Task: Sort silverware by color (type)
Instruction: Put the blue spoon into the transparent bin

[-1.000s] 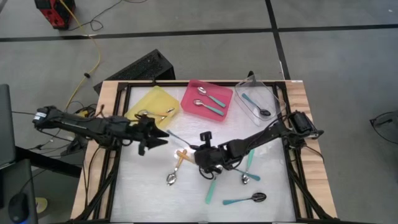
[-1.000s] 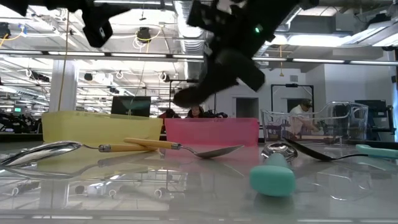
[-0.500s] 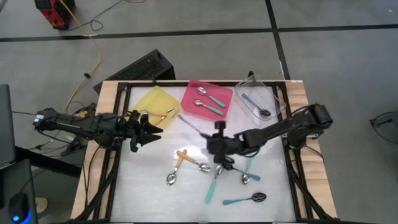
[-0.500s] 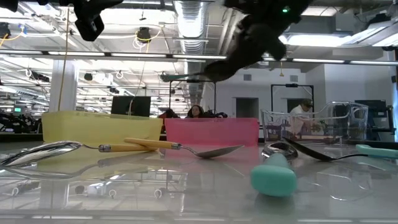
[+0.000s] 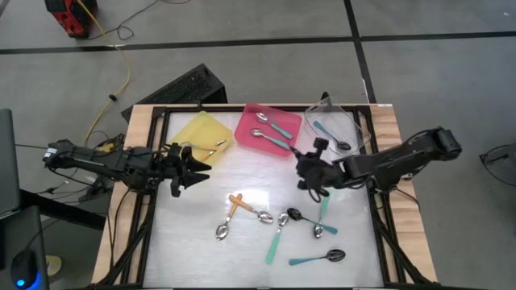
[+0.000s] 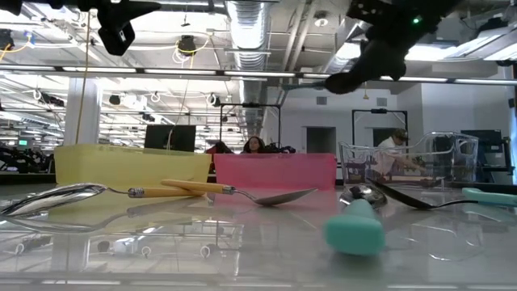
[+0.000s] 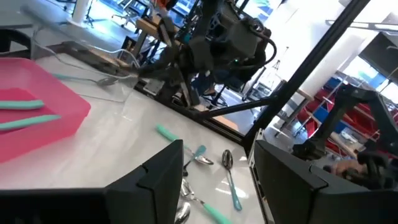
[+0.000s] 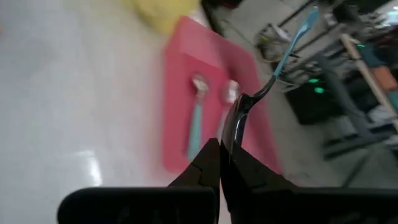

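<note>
Your left gripper (image 5: pixel 196 167) hangs with fingers apart and nothing between them, just beside the yellow tray (image 5: pixel 200 135). Your right gripper (image 8: pixel 221 163) is clamped on a black-bowled teal spoon (image 8: pixel 275 66), lifted near the pink tray (image 5: pixel 268 127). Loose spoons (image 5: pixel 278 229) lie on the table (image 5: pixel 185 242) below that tray.

The yellow tray (image 5: pixel 201 133) holds a spoon with an orange handle (image 5: pixel 216 145). The pink tray (image 5: pixel 270 127) carries two silver spoons with teal handles (image 5: pixel 274 139). The clear tray (image 5: pixel 336 129) has one teal-handled spoon with a black bowl (image 5: pixel 330 135). On the white table (image 5: pixel 185 234) lie teal-handled spoons (image 5: pixel 276 242) and two orange-handled spoons (image 5: pixel 234 205). Both arms are dark. The spoon in the right gripper (image 8: pixel 219 163) has a black bowl and a teal handle (image 8: pixel 298 34).
</note>
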Controlling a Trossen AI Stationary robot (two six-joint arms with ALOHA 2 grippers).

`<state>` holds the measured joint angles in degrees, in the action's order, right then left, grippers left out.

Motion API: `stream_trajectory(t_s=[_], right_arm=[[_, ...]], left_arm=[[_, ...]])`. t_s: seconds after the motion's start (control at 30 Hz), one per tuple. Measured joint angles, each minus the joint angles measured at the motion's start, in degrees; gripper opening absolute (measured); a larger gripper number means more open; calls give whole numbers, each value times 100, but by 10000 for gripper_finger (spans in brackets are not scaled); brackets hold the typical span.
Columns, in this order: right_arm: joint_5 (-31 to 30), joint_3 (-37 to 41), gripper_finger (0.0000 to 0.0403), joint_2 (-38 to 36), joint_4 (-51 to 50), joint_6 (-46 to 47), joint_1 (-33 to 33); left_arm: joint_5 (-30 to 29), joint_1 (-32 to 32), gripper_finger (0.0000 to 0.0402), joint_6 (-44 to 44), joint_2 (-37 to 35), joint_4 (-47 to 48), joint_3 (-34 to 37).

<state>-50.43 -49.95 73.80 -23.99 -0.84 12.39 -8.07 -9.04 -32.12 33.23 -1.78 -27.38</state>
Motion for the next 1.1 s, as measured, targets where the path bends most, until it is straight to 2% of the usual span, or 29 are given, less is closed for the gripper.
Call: stream_trajectory(t_s=[0.17,0.37,0.57,0.93,1.1], right_arm=[[-463,129,26,-400,-343,134,-185],[-1160,196,26,-671,-1219,1096,-540],[-1177,196,26,-658,-2131,2234,-994],[-1122,198,26,-527,-3050,2280,-1511],[-882,200,26,-562,-3460,2221,-1408]], left_arm=[[-16,2,181,52,-1,6,0],[-16,2,181,61,-2,131,0],[-28,2,181,64,0,151,0],[-35,2,181,175,0,203,2],[-34,2,181,170,0,409,2]])
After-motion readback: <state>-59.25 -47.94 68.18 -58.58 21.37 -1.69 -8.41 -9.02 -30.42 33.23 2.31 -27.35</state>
